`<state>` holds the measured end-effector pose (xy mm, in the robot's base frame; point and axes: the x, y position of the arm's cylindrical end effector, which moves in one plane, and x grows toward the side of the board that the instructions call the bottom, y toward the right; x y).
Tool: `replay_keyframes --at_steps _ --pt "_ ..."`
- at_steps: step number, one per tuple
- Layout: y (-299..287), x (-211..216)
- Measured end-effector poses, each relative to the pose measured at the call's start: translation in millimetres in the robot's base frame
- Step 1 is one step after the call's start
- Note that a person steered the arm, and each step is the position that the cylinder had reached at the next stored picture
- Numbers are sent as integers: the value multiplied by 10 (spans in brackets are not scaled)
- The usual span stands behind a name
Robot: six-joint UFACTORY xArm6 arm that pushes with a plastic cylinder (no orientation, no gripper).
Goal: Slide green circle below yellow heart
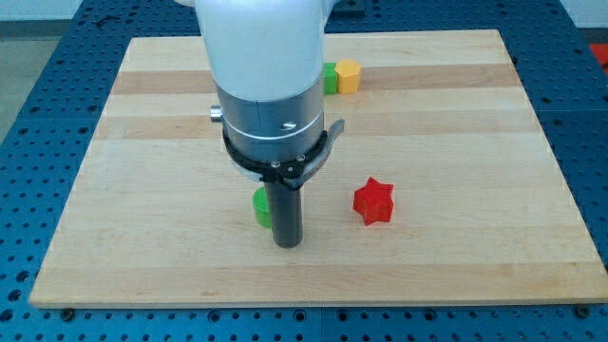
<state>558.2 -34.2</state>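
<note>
A green block [261, 206], probably the green circle, lies on the wooden board [456, 142] just left of my rod, partly hidden by it. My tip [287, 243] rests on the board at the block's lower right, close to it or touching. No yellow heart can be made out. A yellow block [349, 76] near the view's top looks hexagonal, with another green block [330, 79] touching its left side, partly hidden behind the arm.
A red star block [373, 200] lies right of my tip. The large white and grey arm body [271, 85] hides the board's upper middle. A blue perforated table surrounds the board.
</note>
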Motion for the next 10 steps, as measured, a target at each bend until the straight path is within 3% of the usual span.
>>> replay_keyframes --at_steps 2,7,10 --pt "-254 -75" --pt "-236 -1200" --pt "-236 -1487"
